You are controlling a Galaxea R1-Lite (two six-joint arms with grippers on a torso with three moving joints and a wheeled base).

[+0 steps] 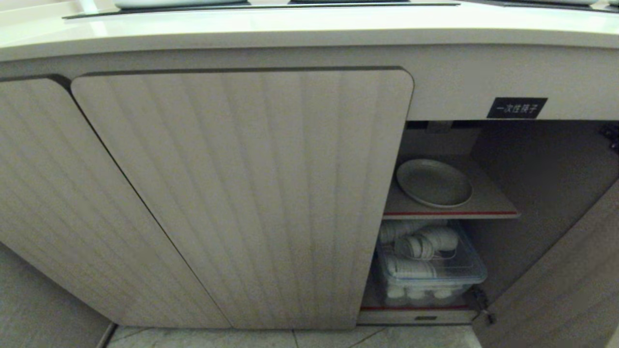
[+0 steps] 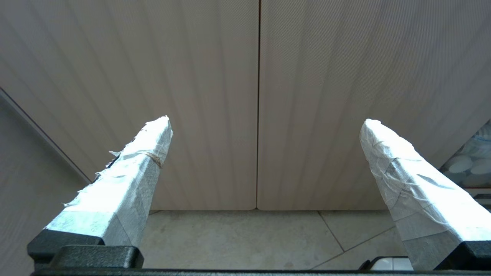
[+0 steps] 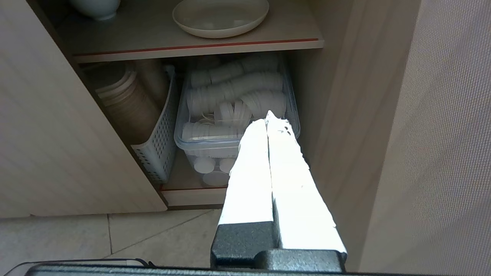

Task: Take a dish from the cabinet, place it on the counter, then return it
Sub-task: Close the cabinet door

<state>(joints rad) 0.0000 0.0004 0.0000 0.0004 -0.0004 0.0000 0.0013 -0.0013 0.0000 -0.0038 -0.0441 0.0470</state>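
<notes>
Right wrist view shows the right gripper (image 3: 267, 117) with its fingers (image 3: 249, 168) clenched on nothing, the dish (image 3: 220, 17) lying beyond them on the cabinet (image 1: 242, 193) shelf (image 3: 191, 48). The left gripper (image 2: 264, 122) fingers stand released before the closed doors.

Kitchen, likely food-service: worktop (image 1: 290, 29) with inset black cooktop panel (image 1: 242, 6); ribbed cabinet (image 1: 242, 193) holds plate (image 1: 434, 182), bin of disposable cups (image 3: 234, 103).
</notes>
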